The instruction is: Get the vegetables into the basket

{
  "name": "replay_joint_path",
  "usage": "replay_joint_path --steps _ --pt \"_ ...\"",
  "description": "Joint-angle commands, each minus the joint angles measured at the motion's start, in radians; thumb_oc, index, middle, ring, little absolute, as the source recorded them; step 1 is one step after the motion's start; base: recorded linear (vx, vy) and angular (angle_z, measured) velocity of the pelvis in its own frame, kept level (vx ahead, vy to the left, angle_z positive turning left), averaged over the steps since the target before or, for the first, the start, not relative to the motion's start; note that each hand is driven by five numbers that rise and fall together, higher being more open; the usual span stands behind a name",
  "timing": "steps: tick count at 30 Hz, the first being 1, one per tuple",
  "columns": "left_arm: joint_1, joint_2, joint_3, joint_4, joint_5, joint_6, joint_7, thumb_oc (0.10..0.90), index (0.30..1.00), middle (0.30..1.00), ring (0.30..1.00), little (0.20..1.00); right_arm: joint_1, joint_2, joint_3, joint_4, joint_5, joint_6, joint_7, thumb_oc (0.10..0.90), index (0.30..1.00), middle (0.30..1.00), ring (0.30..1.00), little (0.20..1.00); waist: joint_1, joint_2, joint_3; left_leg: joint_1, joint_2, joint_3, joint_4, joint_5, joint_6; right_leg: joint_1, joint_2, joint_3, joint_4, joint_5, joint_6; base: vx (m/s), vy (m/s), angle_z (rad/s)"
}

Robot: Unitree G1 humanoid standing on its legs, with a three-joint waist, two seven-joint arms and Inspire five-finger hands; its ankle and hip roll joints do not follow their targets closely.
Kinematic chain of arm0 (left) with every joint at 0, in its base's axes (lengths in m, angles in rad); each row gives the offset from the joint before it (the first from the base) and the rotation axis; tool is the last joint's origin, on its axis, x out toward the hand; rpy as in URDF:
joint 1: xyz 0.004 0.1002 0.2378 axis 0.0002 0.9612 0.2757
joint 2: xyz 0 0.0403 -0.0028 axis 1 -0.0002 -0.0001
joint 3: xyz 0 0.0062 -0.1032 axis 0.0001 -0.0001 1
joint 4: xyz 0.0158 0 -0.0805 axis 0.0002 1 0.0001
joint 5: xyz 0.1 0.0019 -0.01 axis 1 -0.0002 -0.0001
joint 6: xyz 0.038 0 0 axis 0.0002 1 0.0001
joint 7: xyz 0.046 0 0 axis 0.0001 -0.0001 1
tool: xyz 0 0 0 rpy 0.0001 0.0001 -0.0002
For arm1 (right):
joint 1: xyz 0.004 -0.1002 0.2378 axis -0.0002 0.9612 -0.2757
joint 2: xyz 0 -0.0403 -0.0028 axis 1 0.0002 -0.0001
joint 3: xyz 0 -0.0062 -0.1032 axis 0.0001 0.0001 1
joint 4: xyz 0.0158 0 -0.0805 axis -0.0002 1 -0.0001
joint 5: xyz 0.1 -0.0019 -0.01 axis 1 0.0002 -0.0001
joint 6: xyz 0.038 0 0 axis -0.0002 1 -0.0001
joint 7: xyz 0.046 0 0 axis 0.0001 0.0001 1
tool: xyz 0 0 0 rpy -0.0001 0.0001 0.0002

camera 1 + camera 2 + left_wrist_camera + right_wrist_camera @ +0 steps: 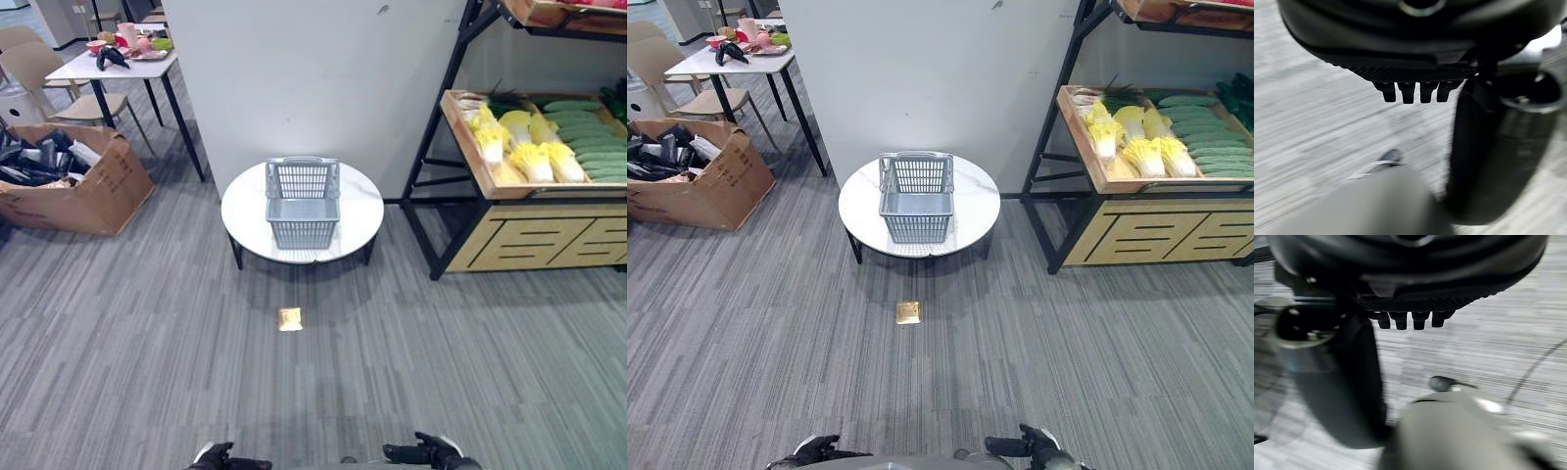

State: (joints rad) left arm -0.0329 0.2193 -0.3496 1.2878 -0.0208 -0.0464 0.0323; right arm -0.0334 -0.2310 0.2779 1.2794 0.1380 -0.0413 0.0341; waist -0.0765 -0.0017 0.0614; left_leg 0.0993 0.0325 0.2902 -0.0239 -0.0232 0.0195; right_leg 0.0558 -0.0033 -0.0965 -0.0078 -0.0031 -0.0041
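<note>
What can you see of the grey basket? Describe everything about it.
The basket is grey, seemingly plastic, with slotted lattice walls and a plain band round the rim. It is rectangular and narrows slightly toward its base. It stands upright and empty near the middle of the round white table, touching nothing else. Its handle lies folded down at the far rim.
</note>
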Motion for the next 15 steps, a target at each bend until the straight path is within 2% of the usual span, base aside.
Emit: replay_joint_path --steps 1,15 --pt "-0.030 -0.042 -0.008 0.043 0.008 -0.002 -0.013 0.900 1.000 1.000 1.000 1.000 -0.014 -0.006 0.035 0.092 0.014 0.009 0.005 0.900 1.000 1.000 1.000 1.000 -0.021 -0.022 0.011 0.054 0.076 -0.068 -0.063 0.056 -0.144 0.048 -0.119 0.059 -0.080 0.062 0.165 0.00 0.000 0.00" --pt "-0.028 -0.045 -0.005 0.042 -0.002 -0.001 -0.017 0.900 1.000 1.000 1.000 1.000 -0.014 -0.010 0.035 0.094 0.010 0.011 0.007 0.900 1.000 1.000 1.000 1.000 -0.018 -0.022 0.011 0.057 0.076 -0.069 -0.063 0.056 -0.143 0.053 -0.121 0.053 -0.080 0.062 0.166 0.00 0.000 0.00"
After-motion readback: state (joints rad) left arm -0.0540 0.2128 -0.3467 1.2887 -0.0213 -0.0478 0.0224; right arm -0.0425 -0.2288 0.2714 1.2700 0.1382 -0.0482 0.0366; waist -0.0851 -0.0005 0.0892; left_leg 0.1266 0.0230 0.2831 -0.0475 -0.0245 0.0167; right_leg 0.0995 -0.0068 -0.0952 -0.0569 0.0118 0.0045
